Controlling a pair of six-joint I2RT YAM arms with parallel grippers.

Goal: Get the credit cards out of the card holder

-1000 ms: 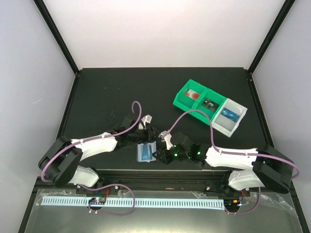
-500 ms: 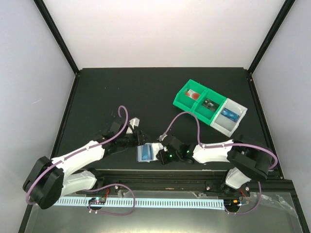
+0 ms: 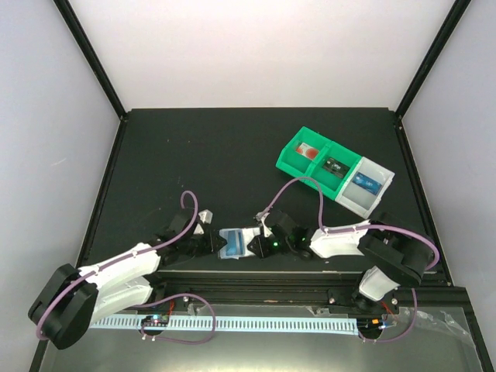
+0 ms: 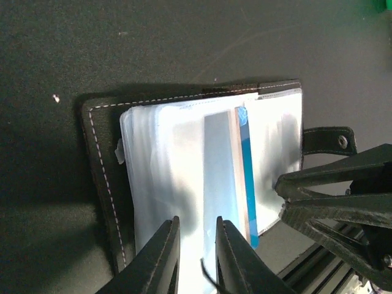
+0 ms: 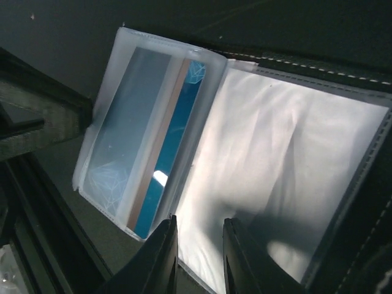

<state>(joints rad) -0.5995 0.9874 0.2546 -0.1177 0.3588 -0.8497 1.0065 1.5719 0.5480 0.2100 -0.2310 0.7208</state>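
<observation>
From above, the holder (image 3: pixel 235 243) lies open on the table (image 3: pixel 194 147), close to its near edge. The left claw (image 3: pixel 205 236) is at the holder's left edge and the right claw (image 3: pixel 258 242) at its right edge. The tray (image 3: pixel 290 147) sits well apart, beyond the holder and to its right, with a blue card (image 3: pixel 364 184) in its white end. From the left wrist, the holder (image 4: pixel 153 171) shows a dark stitched cover and cloudy sleeves, and a card (image 4: pixel 247 177) is tucked in a sleeve near its right side. The left claw (image 4: pixel 197 257) stands barely apart over the near sleeve edge; whether it pinches, I cannot tell. The right claw (image 4: pixel 283 199) narrows to the holder's right edge. From the right wrist, the card (image 5: pixel 174 147) is in a raised leaf of the holder (image 5: pixel 275 159). The right claw (image 5: pixel 201 257) has a slim gap over the page; its grip is unclear.
</observation>
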